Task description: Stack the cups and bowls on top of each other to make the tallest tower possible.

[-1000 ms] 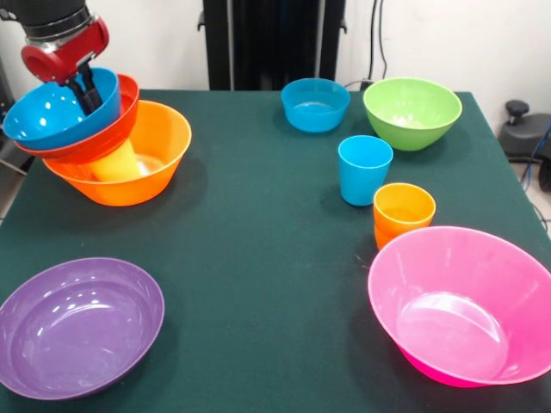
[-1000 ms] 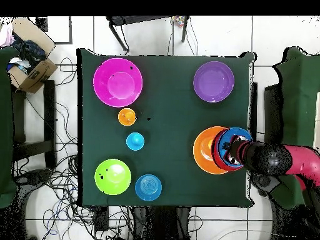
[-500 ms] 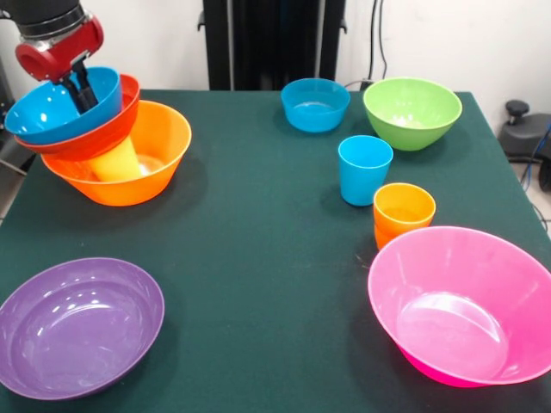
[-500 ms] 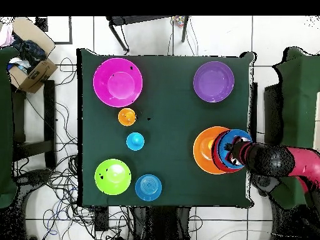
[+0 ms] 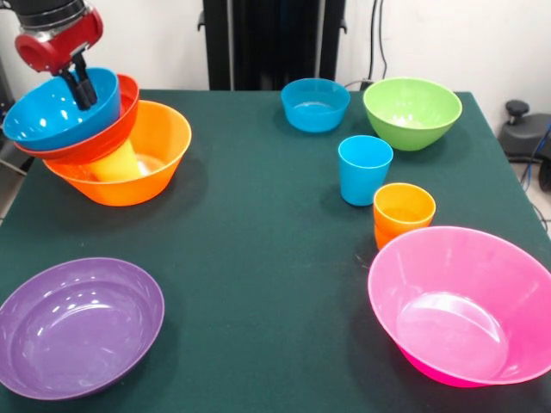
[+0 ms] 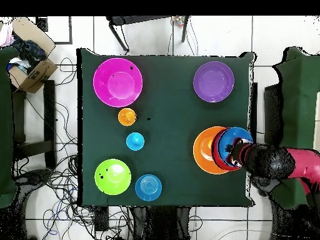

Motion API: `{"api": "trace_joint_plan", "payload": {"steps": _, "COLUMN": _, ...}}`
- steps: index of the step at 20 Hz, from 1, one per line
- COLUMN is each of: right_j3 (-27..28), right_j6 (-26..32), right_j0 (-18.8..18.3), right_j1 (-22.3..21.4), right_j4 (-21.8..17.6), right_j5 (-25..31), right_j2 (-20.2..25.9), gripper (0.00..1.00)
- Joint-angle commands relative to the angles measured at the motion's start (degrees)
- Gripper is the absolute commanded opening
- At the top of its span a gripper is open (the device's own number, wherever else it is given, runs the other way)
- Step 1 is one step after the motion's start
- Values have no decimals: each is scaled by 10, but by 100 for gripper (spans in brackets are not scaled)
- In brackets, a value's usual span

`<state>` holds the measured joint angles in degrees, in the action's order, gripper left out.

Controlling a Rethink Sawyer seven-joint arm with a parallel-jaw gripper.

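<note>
3 bowls lean off-centre at the desk's corner; light, slippery; closed gripper is inside the blue bowl.

White wall behind; white tiled floor strewn with cables; cardboard box beside green-topped desk.

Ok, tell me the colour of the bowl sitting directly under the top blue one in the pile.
Red-orange, propped on the yellow cup above the big orange bowl; clearest in the front view.
</note>
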<state>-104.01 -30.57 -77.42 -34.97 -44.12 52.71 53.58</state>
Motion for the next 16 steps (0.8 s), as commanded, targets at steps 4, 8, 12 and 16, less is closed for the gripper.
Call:
{"api": "trace_joint_plan", "payload": {"steps": 4, "right_j3": -62, "right_j6": 14, "right_j0": 48, "right_j1": -22, "right_j4": -26, "right_j5": -37, "right_j2": 1, "gripper": 0}}
{"api": "trace_joint_plan", "payload": {"steps": 8, "right_j3": -68, "right_j6": 0, "right_j0": 55, "right_j1": -18, "right_j4": -31, "right_j5": -53, "right_j2": -6, "gripper": 0}}
{"api": "trace_joint_plan", "payload": {"steps": 12, "right_j3": -59, "right_j6": 3, "right_j0": 61, "right_j1": -9, "right_j4": -38, "right_j5": -59, "right_j2": -15, "gripper": 0}}
{"api": "trace_joint_plan", "payload": {"steps": 16, "right_j3": -52, "right_j6": 9, "right_j0": 61, "right_j1": 0, "right_j4": -43, "right_j5": -66, "right_j2": -23, "gripper": 0}}
